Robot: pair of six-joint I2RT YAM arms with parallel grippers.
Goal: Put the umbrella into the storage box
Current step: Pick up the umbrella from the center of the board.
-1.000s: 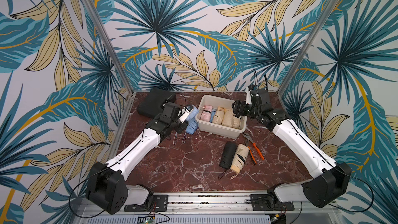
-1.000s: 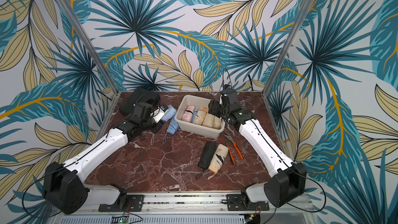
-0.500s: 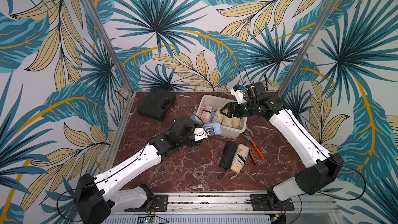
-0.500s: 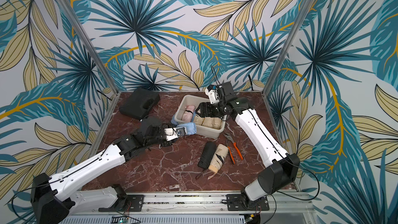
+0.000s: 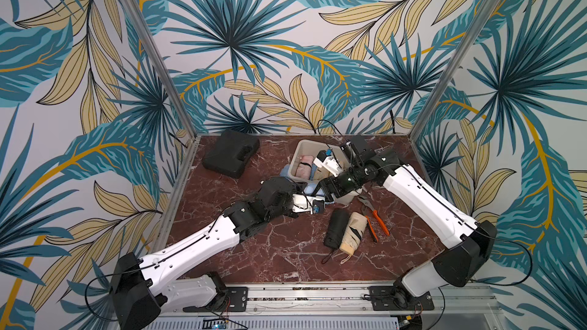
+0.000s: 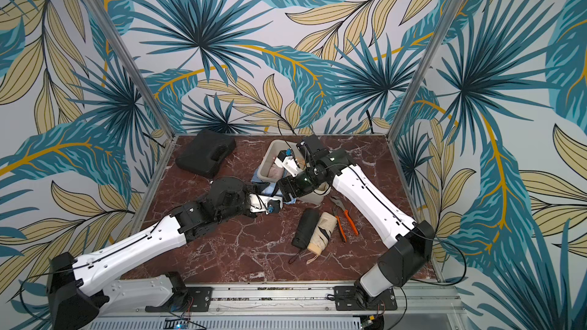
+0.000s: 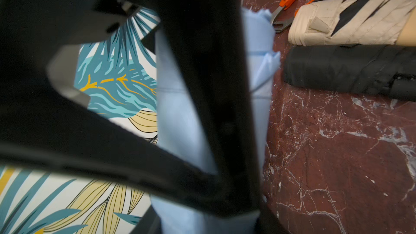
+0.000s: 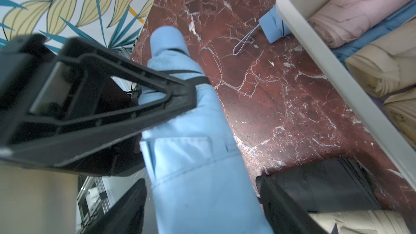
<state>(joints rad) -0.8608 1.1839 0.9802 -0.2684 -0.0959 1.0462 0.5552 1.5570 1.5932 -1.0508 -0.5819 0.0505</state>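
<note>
Umbrella (light blue) in left jaws.

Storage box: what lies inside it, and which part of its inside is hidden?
In the right wrist view, the storage box holds a pink umbrella, blue cloth beside it and two beige umbrellas. In both top views the right arm covers much of its inside.

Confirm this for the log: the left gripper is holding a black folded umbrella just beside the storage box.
Wrong in one respect: the left gripper is holding a light blue umbrella, not a black one, just beside the storage box. The right wrist view shows it. The black umbrella lies on the table.
</note>
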